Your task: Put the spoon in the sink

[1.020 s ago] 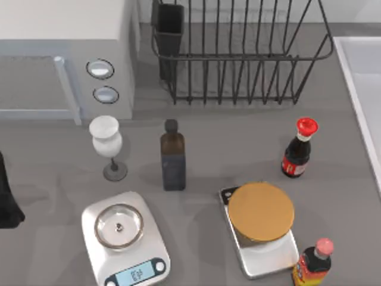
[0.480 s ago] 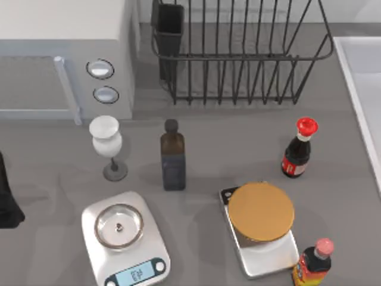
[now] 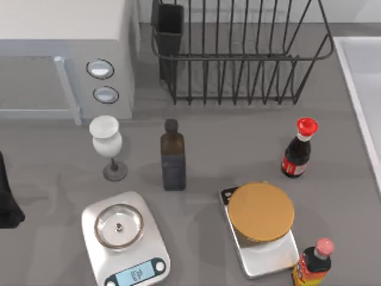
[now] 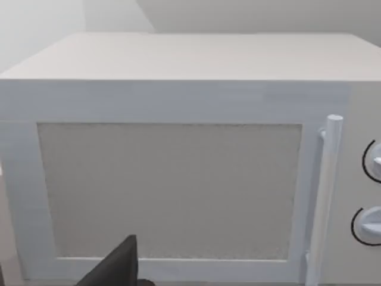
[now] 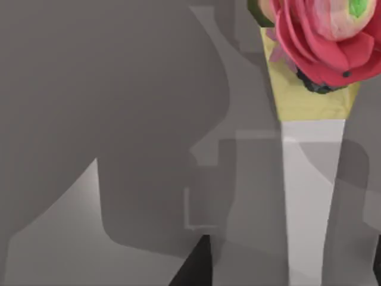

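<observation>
Grey desk seen from above, crowded with kitchen things; a white microwave sits at the far left and a black wire dish rack stands beside it; the sink, a pale basin with a raised rim, runs along the right edge; a dark bottle with a red cap stands just left of that rim, and a second bottle with a pink cap stands at the near right beside a scale carrying a round orange disc; the left arm is parked at the left edge.

Left wrist view: the microwave's closed door, handle and two dials, seen close; whether this arm's tool is spread or pressed together I cannot tell.

Right wrist view: the spoon lies on the grey surface, with a red rounded end, a yellow piece below it and a white handle; the right tool hovers over the handle, spread wide, one dark fingertip clear of the handle on one side.

The step in hand looks like the grasp; to do it well, the right tool should probably drop straight down with the white handle centred, pinch near the yellow piece for balance, lift high enough to clear the bottles, then release low over the basin.
</observation>
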### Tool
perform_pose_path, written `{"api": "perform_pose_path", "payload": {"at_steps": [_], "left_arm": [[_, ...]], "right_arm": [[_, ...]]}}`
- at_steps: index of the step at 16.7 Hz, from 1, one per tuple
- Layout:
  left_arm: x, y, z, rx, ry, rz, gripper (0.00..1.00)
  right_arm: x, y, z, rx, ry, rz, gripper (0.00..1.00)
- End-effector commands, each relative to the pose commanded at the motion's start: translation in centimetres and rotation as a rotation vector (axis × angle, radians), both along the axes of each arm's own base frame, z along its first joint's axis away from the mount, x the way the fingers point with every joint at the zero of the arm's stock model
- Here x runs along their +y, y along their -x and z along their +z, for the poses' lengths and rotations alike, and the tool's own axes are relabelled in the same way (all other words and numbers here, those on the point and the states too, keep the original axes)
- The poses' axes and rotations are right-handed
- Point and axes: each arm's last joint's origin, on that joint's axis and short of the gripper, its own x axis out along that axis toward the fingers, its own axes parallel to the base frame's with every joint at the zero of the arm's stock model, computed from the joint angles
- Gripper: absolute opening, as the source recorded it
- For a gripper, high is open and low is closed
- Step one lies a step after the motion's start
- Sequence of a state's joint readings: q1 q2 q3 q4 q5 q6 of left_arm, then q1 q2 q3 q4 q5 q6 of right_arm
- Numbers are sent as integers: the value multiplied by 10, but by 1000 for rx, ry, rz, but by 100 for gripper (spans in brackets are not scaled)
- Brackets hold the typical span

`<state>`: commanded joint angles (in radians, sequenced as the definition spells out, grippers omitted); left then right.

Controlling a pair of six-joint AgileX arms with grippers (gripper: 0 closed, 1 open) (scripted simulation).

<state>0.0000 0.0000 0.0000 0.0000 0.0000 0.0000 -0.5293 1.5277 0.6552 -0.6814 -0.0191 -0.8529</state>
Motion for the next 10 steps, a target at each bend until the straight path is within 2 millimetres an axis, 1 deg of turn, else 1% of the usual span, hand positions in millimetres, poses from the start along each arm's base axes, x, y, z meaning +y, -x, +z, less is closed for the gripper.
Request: {"api": "perform_pose_path", "payload": {"at_steps": [2,4,10], "left_arm": [[0,0,0,0,0,0,100],[0,0,0,0,0,0,100],[0,0,0,0,0,0,100]], "right_arm": [[-2,-2,8,-1,0,0,0],[-3,-4,23,4,-3,3,0],[-1,-1,87,15,-9,2,0]]}}
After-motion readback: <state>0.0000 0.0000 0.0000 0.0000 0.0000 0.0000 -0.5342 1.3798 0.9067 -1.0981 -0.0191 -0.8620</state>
